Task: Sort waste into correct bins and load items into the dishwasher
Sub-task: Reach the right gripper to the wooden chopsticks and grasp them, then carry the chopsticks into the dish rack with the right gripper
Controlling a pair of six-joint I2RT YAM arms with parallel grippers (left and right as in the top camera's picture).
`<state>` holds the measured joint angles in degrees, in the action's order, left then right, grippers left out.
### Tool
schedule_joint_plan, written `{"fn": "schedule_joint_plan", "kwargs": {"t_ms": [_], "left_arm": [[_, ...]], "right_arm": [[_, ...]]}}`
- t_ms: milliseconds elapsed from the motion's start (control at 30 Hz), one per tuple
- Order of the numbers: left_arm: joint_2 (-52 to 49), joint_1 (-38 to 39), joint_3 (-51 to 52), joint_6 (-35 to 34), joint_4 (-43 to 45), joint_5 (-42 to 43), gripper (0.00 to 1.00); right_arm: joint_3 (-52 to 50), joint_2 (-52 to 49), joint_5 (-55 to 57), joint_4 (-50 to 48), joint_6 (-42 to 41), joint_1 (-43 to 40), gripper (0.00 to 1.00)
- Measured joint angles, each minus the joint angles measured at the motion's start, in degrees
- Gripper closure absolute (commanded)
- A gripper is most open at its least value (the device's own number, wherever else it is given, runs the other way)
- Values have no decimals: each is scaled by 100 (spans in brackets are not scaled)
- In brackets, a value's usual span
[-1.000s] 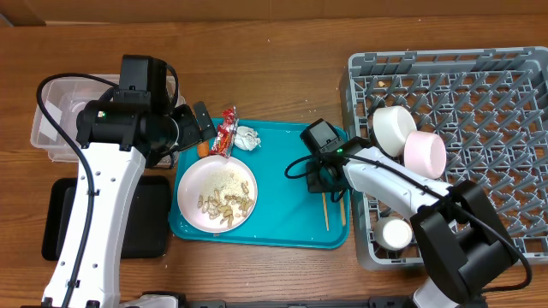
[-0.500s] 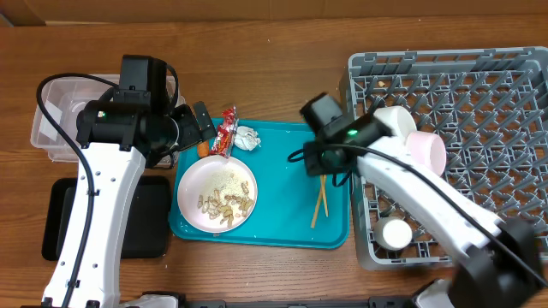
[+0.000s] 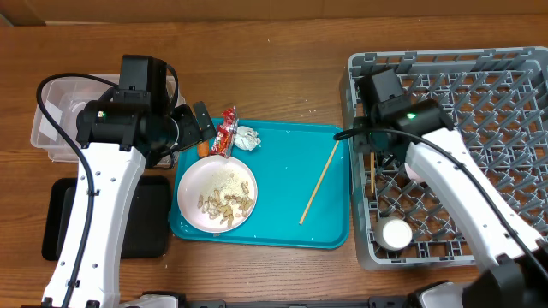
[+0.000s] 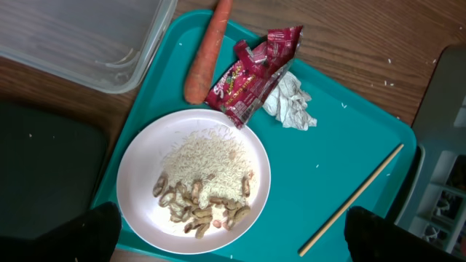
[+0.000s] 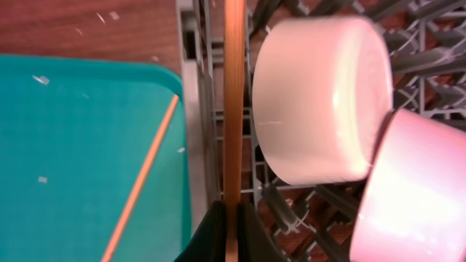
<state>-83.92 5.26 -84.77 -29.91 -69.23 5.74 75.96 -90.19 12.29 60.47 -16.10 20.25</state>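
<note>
My right gripper is shut on a wooden chopstick and holds it over the left edge of the grey dish rack; this chopstick also shows in the overhead view. A second chopstick lies slanted on the teal tray. A white bowl and a pink bowl sit in the rack just right of the held chopstick. My left gripper is open and empty above a plate of rice and peanuts.
A carrot, a red wrapper and a crumpled tissue lie at the tray's back left. A clear container and a black bin stand left of the tray. A white cup sits in the rack's front left.
My right gripper has lifted one chopstick off the tray and carried it right to the rack's left edge. The other chopstick stayed on the tray, turned aslant. The left arm has not moved.
</note>
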Motion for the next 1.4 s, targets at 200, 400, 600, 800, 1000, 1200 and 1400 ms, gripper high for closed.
{"fn": "schedule_joint_plan", "kwargs": {"t_ms": [200,400,600,800,1000,1200,1400], "left_arm": [[0,0,0,0,0,0,0],[0,0,0,0,0,0,0],[0,0,0,0,0,0,0],[0,0,0,0,0,0,0],[0,0,0,0,0,0,0],[0,0,0,0,0,-2,0],[0,0,0,0,0,-2,0]], "right_arm": [[-168,-160,-37,-33,219,-26,47],[-166,9,-538,-76,79,522,51],[-251,-11,-852,-236,-1287,1325,52],[-514,-621,-1040,-726,-2732,1473,52],[-531,-1561,-986,-1023,-3508,1467,52],[-592,-1906,-1025,-1036,-3891,1360,60],[-601,-1987,-1217,-1294,-4127,1257,96]]}}
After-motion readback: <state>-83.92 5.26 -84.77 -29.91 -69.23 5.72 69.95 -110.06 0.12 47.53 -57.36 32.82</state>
